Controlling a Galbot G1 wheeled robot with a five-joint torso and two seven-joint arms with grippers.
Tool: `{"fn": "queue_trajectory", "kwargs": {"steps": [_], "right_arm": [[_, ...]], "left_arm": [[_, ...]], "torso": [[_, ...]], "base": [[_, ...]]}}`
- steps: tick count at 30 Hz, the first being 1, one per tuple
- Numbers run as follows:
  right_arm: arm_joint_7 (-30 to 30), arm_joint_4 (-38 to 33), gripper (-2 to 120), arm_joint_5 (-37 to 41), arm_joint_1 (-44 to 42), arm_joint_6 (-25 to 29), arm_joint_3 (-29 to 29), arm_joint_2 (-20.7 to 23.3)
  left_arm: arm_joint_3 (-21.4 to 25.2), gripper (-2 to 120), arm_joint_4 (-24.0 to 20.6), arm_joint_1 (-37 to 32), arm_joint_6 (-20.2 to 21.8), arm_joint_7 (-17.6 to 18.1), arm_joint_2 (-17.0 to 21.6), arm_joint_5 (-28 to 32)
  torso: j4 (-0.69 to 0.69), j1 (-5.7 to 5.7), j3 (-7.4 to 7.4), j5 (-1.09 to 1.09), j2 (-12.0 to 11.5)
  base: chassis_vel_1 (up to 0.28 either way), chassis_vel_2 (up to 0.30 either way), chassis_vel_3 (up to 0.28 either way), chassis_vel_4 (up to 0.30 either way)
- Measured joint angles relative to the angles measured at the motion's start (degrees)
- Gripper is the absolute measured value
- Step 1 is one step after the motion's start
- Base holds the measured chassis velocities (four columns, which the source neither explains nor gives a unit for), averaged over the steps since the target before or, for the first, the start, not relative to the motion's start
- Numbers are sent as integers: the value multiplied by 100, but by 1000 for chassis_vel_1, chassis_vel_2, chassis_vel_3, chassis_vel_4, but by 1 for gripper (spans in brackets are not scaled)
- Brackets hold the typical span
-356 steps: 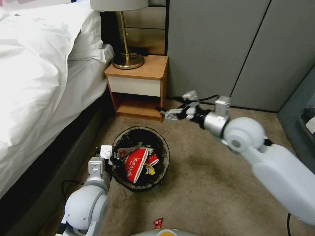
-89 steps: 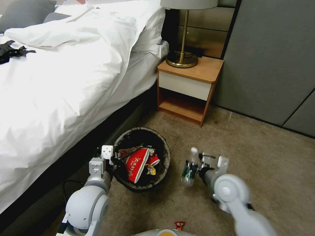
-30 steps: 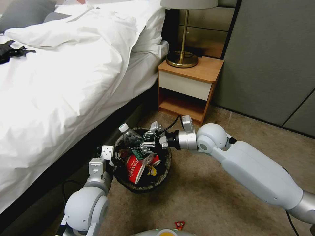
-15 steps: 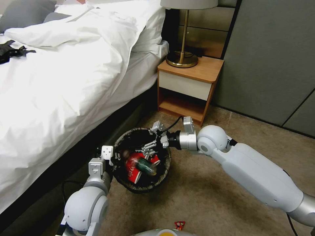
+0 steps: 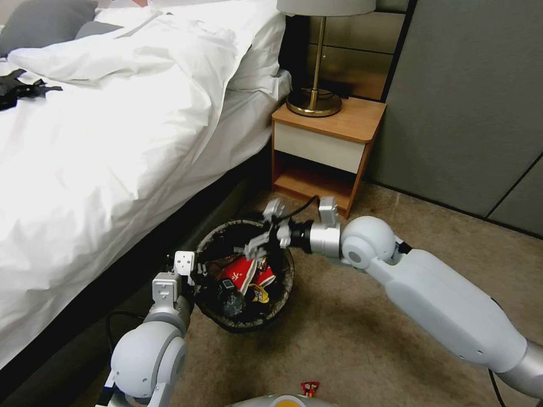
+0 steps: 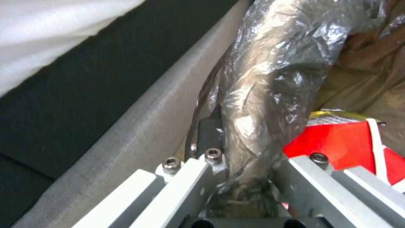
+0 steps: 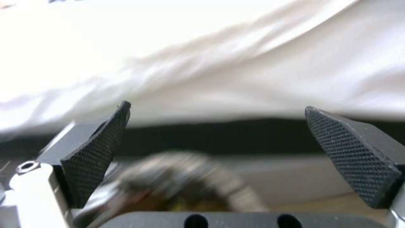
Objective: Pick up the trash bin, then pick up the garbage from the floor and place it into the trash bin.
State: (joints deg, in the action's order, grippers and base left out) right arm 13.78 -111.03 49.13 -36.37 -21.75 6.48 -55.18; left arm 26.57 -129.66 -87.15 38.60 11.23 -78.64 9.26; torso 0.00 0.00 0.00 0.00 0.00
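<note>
The trash bin is a round bucket with a dark bag over its rim, beside the bed on the carpet. Garbage lies inside it: a crumpled red-and-white cup, a plastic bottle and a yellow wrapper. My left gripper is shut on the bin's near-left rim; the left wrist view shows my left gripper pinching the bagged rim, with the red cup beside it. My right gripper hangs open and empty above the bin's far rim. In its wrist view my right gripper holds nothing.
A small red wrapper lies on the carpet near my base. The bed runs along the left. A wooden nightstand with a brass lamp stands behind the bin. Grey wall panels close the right; bare carpet lies between.
My right gripper carried the bottle over the bin, opened and let it go. The bottle dropped among the trash, and the gripper has sunk slightly. The left arm has kept its hold.
</note>
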Motion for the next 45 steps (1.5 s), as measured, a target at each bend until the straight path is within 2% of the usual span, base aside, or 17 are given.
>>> {"fn": "queue_trajectory", "kwargs": {"steps": [1, 3, 4, 7, 8, 12, 13, 16, 17, 19, 21, 22, 26, 31, 45], "right_arm": [[0, 0, 100, 0, 0, 0, 0, 0], [-903, -366, 100, -171, -265, 266, -660, 27], [-903, -366, 100, -171, -265, 266, -660, 27], [-1722, -749, 100, -993, -1072, 507, -1929, -37], [-1722, -749, 100, -993, -1072, 507, -1929, -37], [-2197, -928, 100, -2196, -2337, 915, -3544, -365], [-2197, -928, 100, -2196, -2337, 915, -3544, -365], [-2419, -924, 100, -3101, -3235, 1375, -4320, -936], [-2419, -924, 100, -3101, -3235, 1375, -4320, -936], [-2484, -924, 100, -3756, -3935, 1726, -4835, -1612], [-2498, -915, 100, -4075, -4393, 2063, -5078, -2017], [-2498, -915, 100, -4075, -4393, 2063, -5078, -2017], [-2433, -718, 100, -4445, -4791, 2575, -5244, -2493], [-2427, -434, 100, -4814, -4830, 2918, -5222, -2750], [-2624, -387, 100, -4990, -4818, 2751, -5048, -2862]], "left_arm": [[0, 0, 0, 0, 0, 0, 0, 0], [15, 0, -54, -1, 14, 5, 14, 40], [15, 0, -54, -1, 14, 5, 14, 40], [31, 0, -132, -13, 22, 28, 36, 68], [31, 0, -132, -13, 22, 28, 36, 68], [33, 0, -157, -19, 23, 67, 60, 88], [33, 0, -157, -19, 23, 67, 60, 88], [23, 0, -196, -21, 21, 78, 54, 94], [23, 0, -196, -21, 21, 78, 54, 94], [19, 0, -221, -25, 13, 84, 39, 94], [25, 0, -237, -30, -2, 84, 29, 105], [25, 0, -237, -30, -2, 84, 29, 105], [53, 0, -217, 29, -17, 79, 9, 254], [34, 0, -215, 20, -16, 85, -25, 202], [96, 0, -428, -137, -21, 81, -43, 87]], "torso": [[0, 0, 0, 0, 0], [0, 0, 0, 0, 0], [0, 0, 0, 0, 0], [-1, 0, 0, 1, 0], [-1, 0, 0, 1, 0], [-2, 0, 0, 2, 0], [-2, 0, 0, 2, 0], [0, 0, 0, 0, 1], [0, 0, 0, 0, 1], [-2, 0, -1, 2, 1], [-3, 0, -1, 0, 1], [-3, 0, -1, 0, 1], [0, 0, -1, -1, 1], [1, 0, -1, -2, 1], [-1, -1, 0, 0, 1]], "base": [[0, 0, 0, 0], [0, 0, 0, 0], [0, 0, 0, 0], [0, 0, 0, 0], [0, 0, 0, 0], [0, 0, 0, 0], [0, 0, 0, 0], [0, 0, 0, 0], [0, 0, 0, 0], [0, 0, 0, 0], [0, 0, 0, 0], [0, 0, 0, 0], [0, 0, 0, 0], [0, 0, 0, 0], [0, 0, 0, 0]]}}
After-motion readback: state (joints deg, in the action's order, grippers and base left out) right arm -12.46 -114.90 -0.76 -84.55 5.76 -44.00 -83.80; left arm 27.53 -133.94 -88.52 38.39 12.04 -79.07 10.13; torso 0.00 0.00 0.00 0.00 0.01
